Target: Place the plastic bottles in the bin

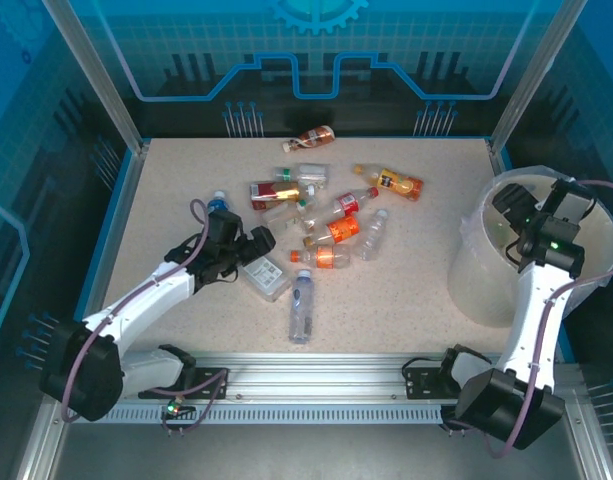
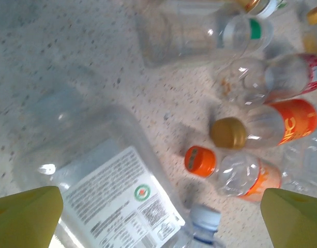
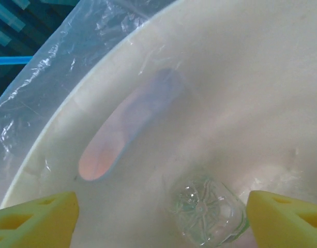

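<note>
Jaws gape empty left and right; a blurred bottle (image 3: 205, 217) shows inside the bin (image 3: 241, 77)

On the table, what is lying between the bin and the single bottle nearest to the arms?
Nothing lies there. In the top view, the speckled table is bare from that bottle across to the bin.

The table (image 1: 416, 290) before me has a pale, speckled top, cream flecked with dark grains. A blue rim (image 1: 114, 215) runs along its left, far and right edges. A slotted aluminium rail (image 1: 316, 372) lies along the near edge, nearest me. A metal post (image 1: 94, 70) rises from the far left corner, a second post (image 1: 536, 70) from the far right. Behind the far edge stands a blue panel (image 1: 316, 60) bearing a gear emblem (image 1: 316, 12).
</note>
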You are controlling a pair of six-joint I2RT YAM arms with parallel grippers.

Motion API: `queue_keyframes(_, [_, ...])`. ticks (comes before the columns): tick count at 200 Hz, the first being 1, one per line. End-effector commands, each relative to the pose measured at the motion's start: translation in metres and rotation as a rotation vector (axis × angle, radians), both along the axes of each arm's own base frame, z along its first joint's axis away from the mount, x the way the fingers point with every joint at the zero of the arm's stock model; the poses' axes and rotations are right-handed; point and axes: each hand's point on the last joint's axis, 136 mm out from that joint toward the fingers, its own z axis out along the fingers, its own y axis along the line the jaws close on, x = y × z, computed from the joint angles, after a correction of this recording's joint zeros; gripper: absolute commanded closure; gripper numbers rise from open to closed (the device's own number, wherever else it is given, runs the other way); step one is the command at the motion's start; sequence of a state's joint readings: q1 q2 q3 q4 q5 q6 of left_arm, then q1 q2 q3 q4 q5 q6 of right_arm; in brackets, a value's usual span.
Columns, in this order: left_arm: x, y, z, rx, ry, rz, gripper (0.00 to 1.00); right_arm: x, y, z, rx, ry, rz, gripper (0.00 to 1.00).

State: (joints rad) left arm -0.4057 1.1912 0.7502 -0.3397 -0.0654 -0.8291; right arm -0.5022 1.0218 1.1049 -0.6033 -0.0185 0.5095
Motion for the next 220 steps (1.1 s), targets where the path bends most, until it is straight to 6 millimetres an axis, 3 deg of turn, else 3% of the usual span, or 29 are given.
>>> queue_keyframes(1, [-0.020,0.006,0.006,0.080,0.036,0.032,0.01,-0.020,0.000,0.013,-0.039,0.014,-0.056,0.11])
queue_keyframes(11, [-0.026,0.009,0.003,0.109,0.047,0.045,0.01,-0.027,0.000,0.019,-0.052,0.006,-0.072,0.09])
queue_keyframes(17, [-0.029,0.012,0.000,0.121,0.057,0.055,0.01,-0.032,0.000,0.024,-0.063,-0.002,-0.087,0.00])
queue_keyframes(31, [-0.035,0.016,-0.007,0.124,0.076,0.079,0.01,-0.042,0.000,0.035,-0.084,-0.026,-0.111,0.00])
queue_keyframes(54, [-0.038,0.018,-0.013,0.119,0.094,0.100,0.01,-0.050,0.019,0.060,-0.129,-0.084,-0.070,0.00])
queue_keyframes(75, [-0.040,0.019,-0.018,0.122,0.117,0.107,0.01,-0.047,0.045,0.083,-0.160,-0.138,0.054,0.00])
queue_keyframes(96, [-0.038,0.015,-0.023,0.135,0.147,0.082,0.01,-0.037,0.087,0.096,-0.152,-0.191,0.262,0.00])
queue_keyframes(153, [-0.023,0.028,-0.032,0.192,0.267,0.283,0.01,-0.023,0.183,0.105,-0.145,-0.278,0.708,0.00])
queue_keyframes(185, [-0.003,0.022,-0.036,0.216,0.316,0.296,0.01,-0.020,0.216,0.098,-0.200,-0.259,0.826,0.00])
queue_keyframes(220, [0.008,0.024,-0.046,0.234,0.340,0.339,0.01,-0.018,0.237,0.088,-0.270,-0.197,0.900,0.00])
